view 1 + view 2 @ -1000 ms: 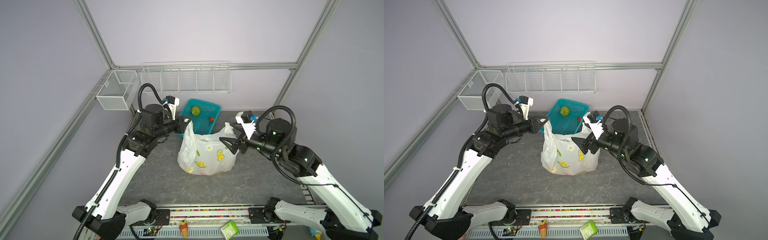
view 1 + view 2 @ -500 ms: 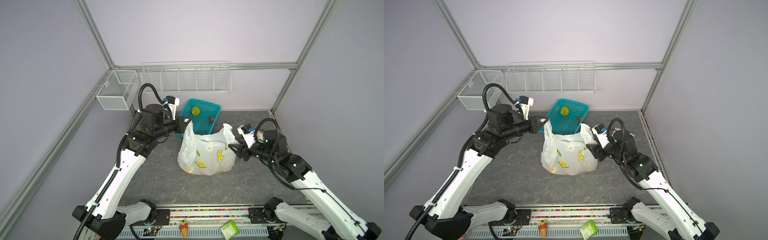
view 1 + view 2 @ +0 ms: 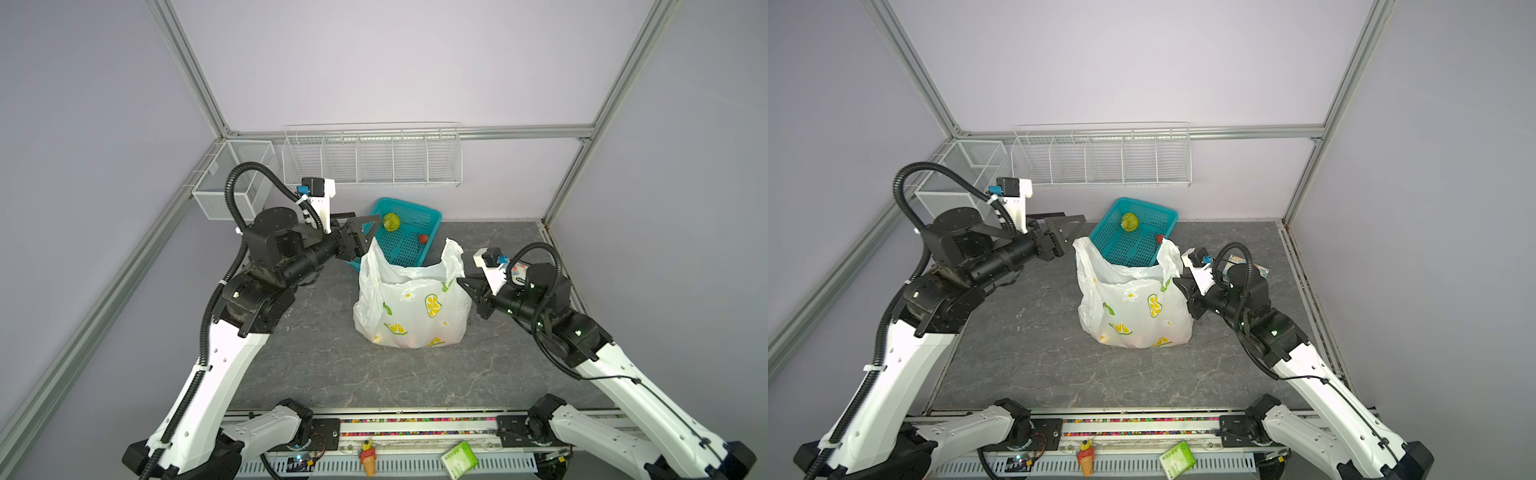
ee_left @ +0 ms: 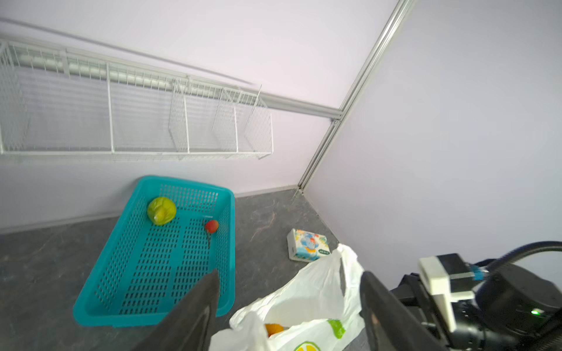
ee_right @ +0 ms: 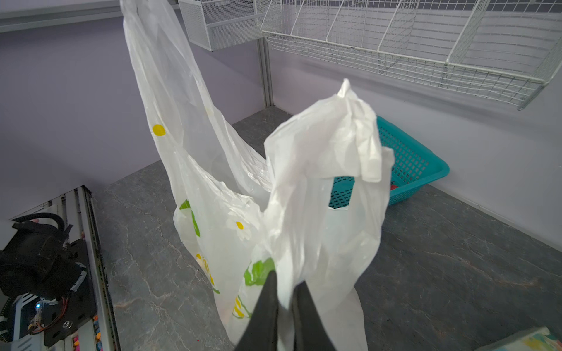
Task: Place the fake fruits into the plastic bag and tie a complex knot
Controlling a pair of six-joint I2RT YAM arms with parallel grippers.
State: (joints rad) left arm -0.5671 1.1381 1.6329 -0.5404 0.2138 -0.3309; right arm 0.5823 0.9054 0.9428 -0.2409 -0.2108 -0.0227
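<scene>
We are seeing grey marbled tabletop [image 3: 332,365], lilac walls [image 3: 374,62]; left gripper [image 3: 365,220] standing spread, right gripper [image 5: 286,281] pinching the plastic bag [image 3: 411,307] mid-frame.

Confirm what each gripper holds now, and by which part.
Right gripper is shut on the plastic bag, pinching the film just below one handle loop. Left gripper is open, holding nothing.

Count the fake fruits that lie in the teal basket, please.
2. A green round fruit lies near the teal basket's back wall, a small red fruit beside its right wall. The basket's near end is empty.
</scene>
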